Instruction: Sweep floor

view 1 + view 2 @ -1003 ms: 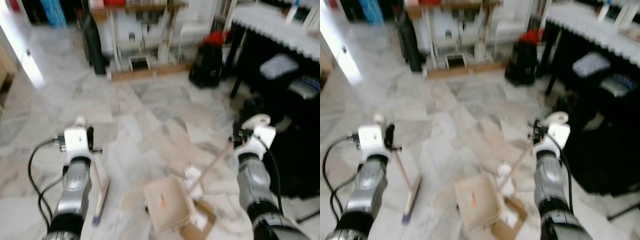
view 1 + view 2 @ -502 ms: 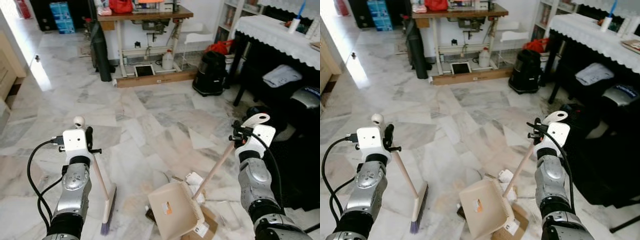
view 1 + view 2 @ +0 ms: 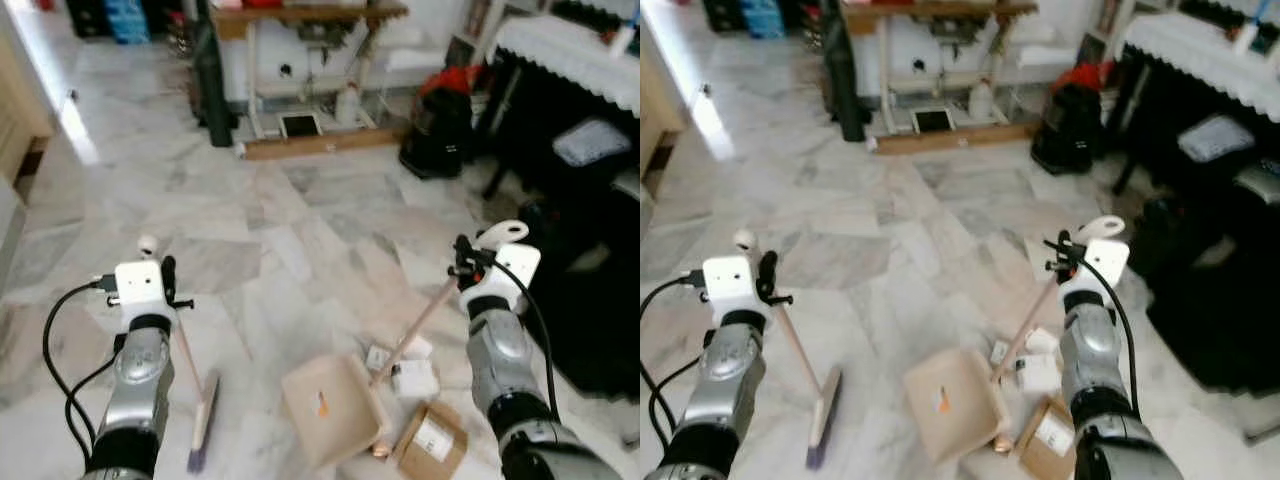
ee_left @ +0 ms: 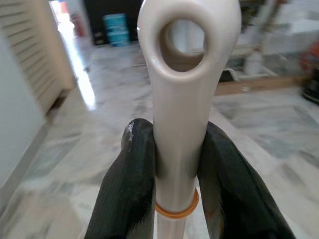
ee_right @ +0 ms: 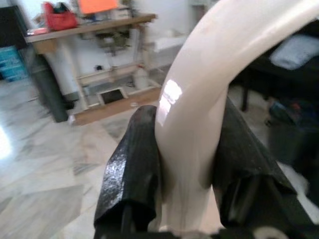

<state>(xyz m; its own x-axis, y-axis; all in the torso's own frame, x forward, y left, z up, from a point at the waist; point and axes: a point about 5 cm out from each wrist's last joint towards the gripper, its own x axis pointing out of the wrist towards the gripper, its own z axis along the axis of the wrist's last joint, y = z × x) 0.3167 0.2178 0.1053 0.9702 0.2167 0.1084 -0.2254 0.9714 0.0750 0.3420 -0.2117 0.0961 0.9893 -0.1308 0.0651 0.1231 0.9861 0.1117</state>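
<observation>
Marble floor (image 3: 300, 220) wide open ahead, litter low in front. Dustpan (image 3: 330, 405) hangs by the boxes (image 3: 430, 440) and white scraps (image 3: 410, 375), right gripper (image 5: 187, 164) clamped on its handle. Broom (image 3: 203, 425) stands left of it, left gripper (image 4: 174, 174) squeezing the handle top. Risk: the broom sits well apart from the litter, so a hasty sweep may scatter scraps past the pan. Blur hides smaller debris, and the bristles' floor contact is unclear.

My broom handle (image 4: 179, 124) — glossy cream plastic; dustpan (image 3: 330, 408) matt beige; floor (image 3: 300, 210) polished marble — cardboard box (image 3: 432, 440).
</observation>
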